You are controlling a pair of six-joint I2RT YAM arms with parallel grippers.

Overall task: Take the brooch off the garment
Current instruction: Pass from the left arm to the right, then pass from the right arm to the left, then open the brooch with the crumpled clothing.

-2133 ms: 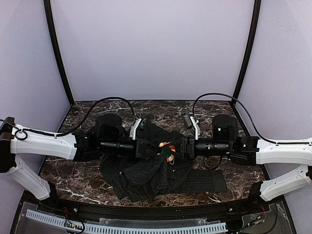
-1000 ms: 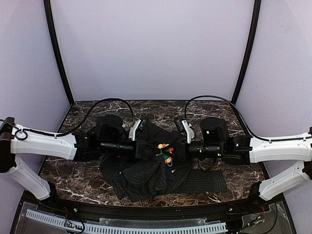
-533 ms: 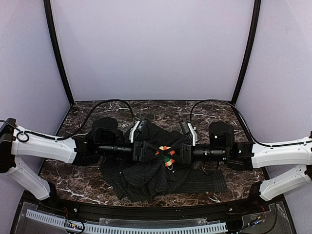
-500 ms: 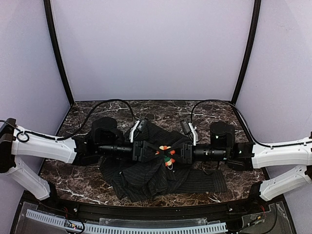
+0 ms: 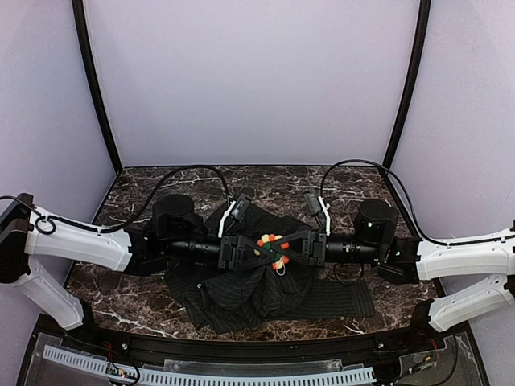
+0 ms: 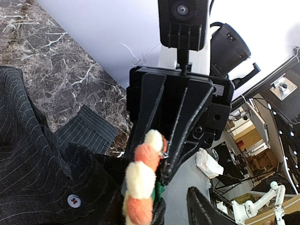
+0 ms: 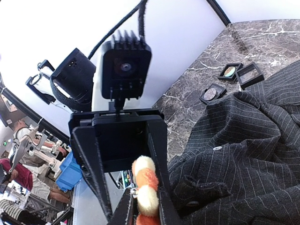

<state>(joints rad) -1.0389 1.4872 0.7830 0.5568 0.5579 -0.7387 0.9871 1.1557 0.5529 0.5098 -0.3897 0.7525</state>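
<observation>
Brooch (image 5: 272, 250) now face-up, in grip of right end effector (image 7: 145, 208)

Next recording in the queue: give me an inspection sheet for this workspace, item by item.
Surface: dark veined marble-look table.
Job's things: brooch sits over the bunched dark pinstriped garment, between the two grippers; whether it is pinned cannot be told.
Clutter: three small black boxes on the table beyond the garment.
Grippers: right gripper shut on the brooch; left gripper open, facing it.
Cables: black cables arch behind each arm.
Surroundings: plain pale walls.
</observation>
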